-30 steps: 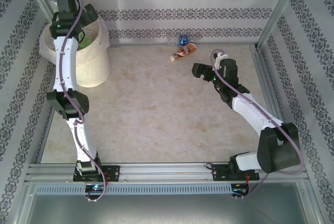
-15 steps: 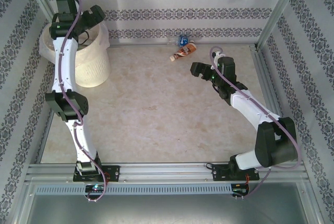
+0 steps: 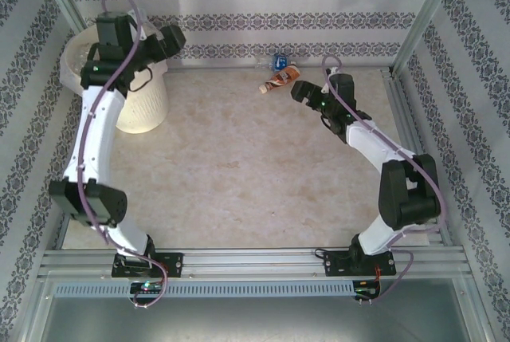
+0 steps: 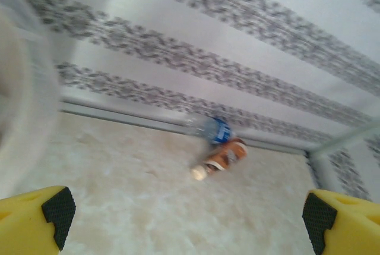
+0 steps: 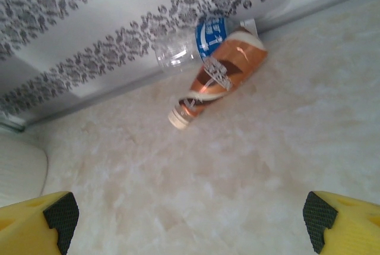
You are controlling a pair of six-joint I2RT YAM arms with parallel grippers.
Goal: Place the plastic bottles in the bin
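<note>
Top external: the bin (image 3: pixel 147 111) stands in the upper left of the frame, with the left gripper (image 3: pixel 170 39) by its rim, close to the patterned wall (image 3: pixel 239 7). Two bottles lie at upper centre along that wall: an orange bottle (image 3: pixel 279 80) and, just behind it, a blue-labelled bottle (image 3: pixel 276 61). The right gripper (image 3: pixel 300 91) hangs just right of the orange one.

Left wrist: the jaws stand wide with nothing between them. Both bottles lie right of centre, and the bin (image 4: pixel 18 118) is a blur at the left edge.

Right wrist: the jaws are wide here too. Both bottles sit at upper centre, with the orange one's white cap (image 5: pixel 176 118) pointing lower left.
</note>
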